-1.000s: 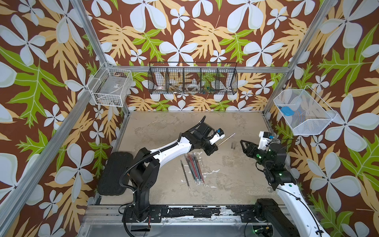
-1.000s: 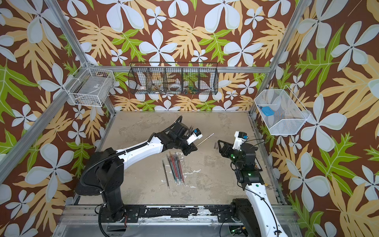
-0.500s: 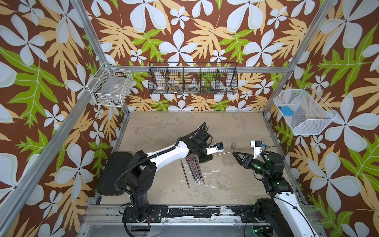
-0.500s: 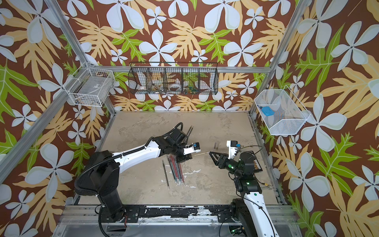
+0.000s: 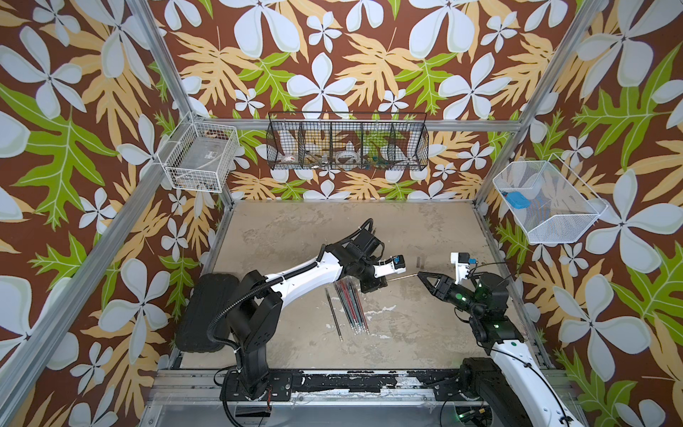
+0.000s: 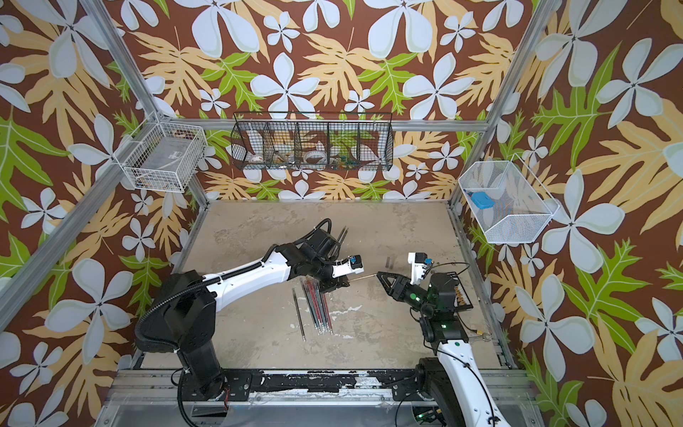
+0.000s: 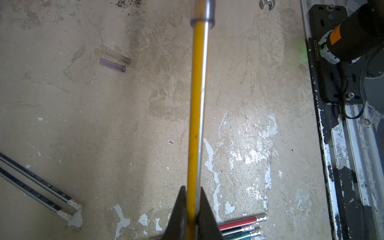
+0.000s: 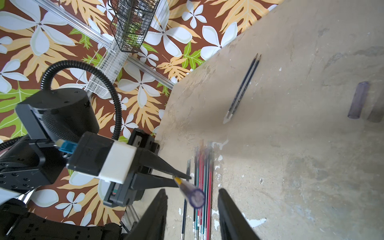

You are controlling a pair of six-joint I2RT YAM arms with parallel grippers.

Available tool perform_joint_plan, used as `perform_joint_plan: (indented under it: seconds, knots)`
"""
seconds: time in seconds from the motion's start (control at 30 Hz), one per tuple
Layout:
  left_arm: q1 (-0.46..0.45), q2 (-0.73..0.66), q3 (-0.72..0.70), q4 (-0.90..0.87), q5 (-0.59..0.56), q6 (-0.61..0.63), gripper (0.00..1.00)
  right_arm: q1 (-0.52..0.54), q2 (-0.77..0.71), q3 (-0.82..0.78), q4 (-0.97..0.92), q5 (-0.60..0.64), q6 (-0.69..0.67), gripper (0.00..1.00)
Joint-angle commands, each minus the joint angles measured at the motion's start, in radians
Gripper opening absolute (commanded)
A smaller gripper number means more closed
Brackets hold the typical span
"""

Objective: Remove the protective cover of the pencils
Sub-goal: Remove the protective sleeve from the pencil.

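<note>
The long thin wooden pencil (image 7: 196, 104) is plain yellow; its short plastic tube cap (image 7: 202, 11) is smoky purple-grey and translucent. The heap of slim wooden pencils (image 5: 353, 308) shows red, teal and black shafts. The flat worn tabletop (image 5: 406, 229) is mottled beige.

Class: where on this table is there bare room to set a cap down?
Bare: the strip of table along the back wall; the front patch between the pencil bundle and the right arm. Crowded: mid-table, around the yellow pencil and loose caps.
</note>
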Motion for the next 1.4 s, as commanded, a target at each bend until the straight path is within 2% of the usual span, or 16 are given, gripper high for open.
perform_joint_plan:
  seconds: [0.0,0.23,0.77,0.83,1.0,1.1,1.23,1.37]
  knots:
    - [-0.001,0.006,0.009,-0.02,0.016,0.002,0.0,0.0,0.02,0.01,0.066,-0.001,0.022,0.42]
    - [-0.001,0.01,0.021,-0.02,0.008,-0.02,0.0,0.002,0.055,0.0,0.121,-0.017,0.076,0.36]
    - [-0.001,0.012,0.04,-0.026,0.015,-0.049,0.0,0.012,0.081,-0.01,0.177,-0.006,0.108,0.35]
    - [-0.001,0.013,0.041,-0.026,0.014,-0.051,0.0,0.015,0.091,-0.006,0.186,-0.008,0.116,0.3]
    - [-0.001,0.014,0.046,-0.025,0.001,-0.061,0.0,0.048,0.086,-0.013,0.178,0.02,0.125,0.0]
    - [-0.001,0.019,0.048,-0.026,-0.012,-0.065,0.0,0.055,0.072,-0.013,0.151,0.05,0.116,0.0]
    - [-0.001,0.017,0.047,-0.024,-0.024,-0.068,0.0,0.053,0.056,0.032,0.039,0.12,0.036,0.0]
    - [-0.001,0.004,0.044,-0.019,-0.033,-0.073,0.0,0.016,0.052,0.055,0.017,0.143,0.01,0.0]
